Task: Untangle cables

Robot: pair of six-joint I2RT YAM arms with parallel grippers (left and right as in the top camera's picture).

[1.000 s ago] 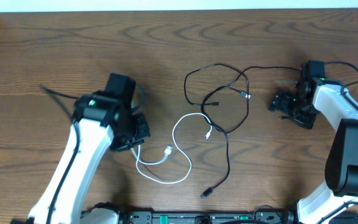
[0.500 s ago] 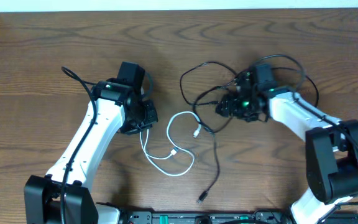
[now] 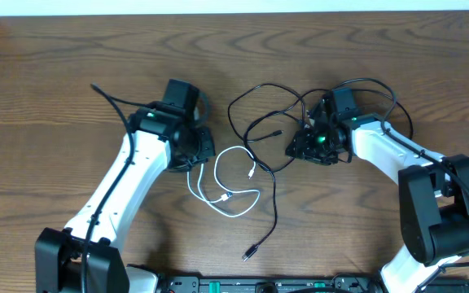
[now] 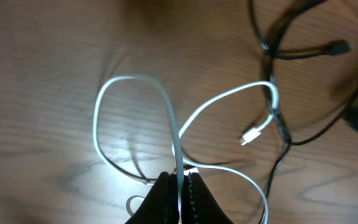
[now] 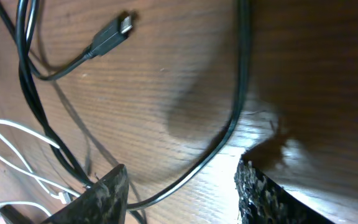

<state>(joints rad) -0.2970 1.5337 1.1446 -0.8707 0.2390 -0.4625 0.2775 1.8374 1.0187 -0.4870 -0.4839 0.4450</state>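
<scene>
As seen from overhead, table (image 3: pixel 55 65) of dark wood-grain; both cables lie at centre, between the arms. White cable (image 3: pixel 225 197): loose loops, just beside left gripper (image 3: pixel 202 152). Black cable (image 3: pixel 276 203): loops at upper centre crossing the white one, one tail running toward the near edge, ending in a plug (image 3: pixel 249 254). Right gripper (image 3: pixel 300 146) sits over the black loops; jaw state unclear from here. Left wrist: left gripper (image 4: pixel 179 186) w/ jaws pinched narrow on one strand of white cable (image 4: pixel 114 79); white plug (image 4: pixel 252 134) lies free on the wood, just clear of black cable (image 4: pixel 283 134). Right wrist: right gripper (image 5: pixel 179 186) w/ jaws wide apart, fingers (image 5: pixel 107 193) low to the wood; black cable (image 5: pixel 241 81) passes between them, not pinched. Black plug (image 5: pixel 114 31) upper left; white cable (image 5: pixel 17 134) at left edge.
</scene>
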